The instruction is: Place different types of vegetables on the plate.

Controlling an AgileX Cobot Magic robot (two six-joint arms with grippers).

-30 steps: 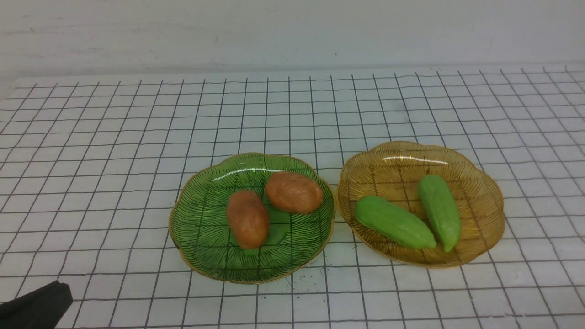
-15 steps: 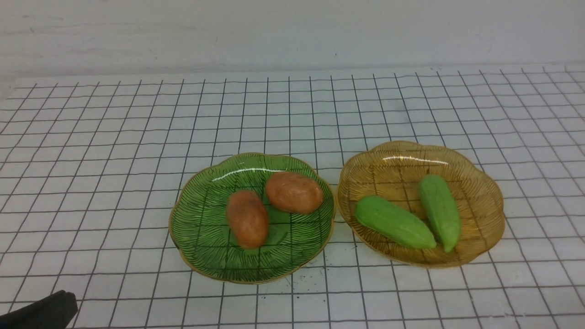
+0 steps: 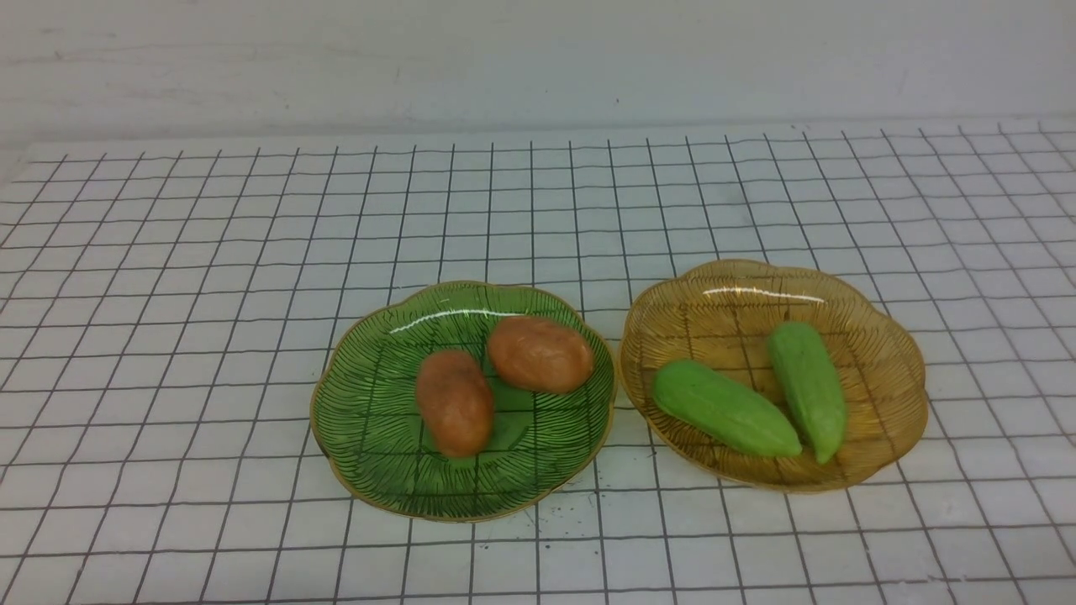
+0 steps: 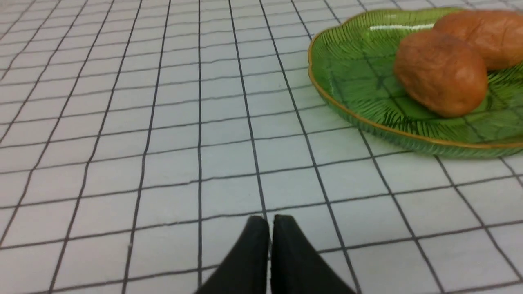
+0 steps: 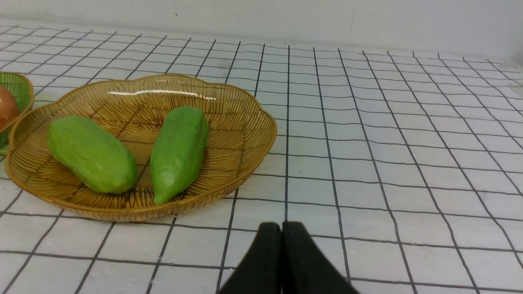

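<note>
Nearest to you, the bottom left corner of the front view is now bare grid: the dark tip of the left arm that showed there a second ago, and sat lower half a second ago, has slid out of frame entirely. Your left claw (image 4: 267,222) appears only in its own wrist view, clenched with the two black fingers pressed together and nothing between them, low over the table (image 3: 168,336) and well back from the green plate (image 3: 370,403). Your right claw (image 5: 282,228) is likewise pinched closed and empty, well back from the amber plate (image 3: 891,370).

Further out, nothing on the plates has moved. The nearer potato (image 3: 455,402) and the farther potato (image 3: 540,354) lie on the green plate, close together and possibly touching. The left gourd (image 3: 725,408) and the right gourd (image 3: 809,390) lie on the amber plate, their near ends almost meeting.

What this means for you: each kind sits on its own plate, both claws carry nothing, and the left arm has pulled back. I'd judge the sorting finished and the arms retiring to rest. Beyond the plates the table runs to the pale wall (image 3: 538,59).
</note>
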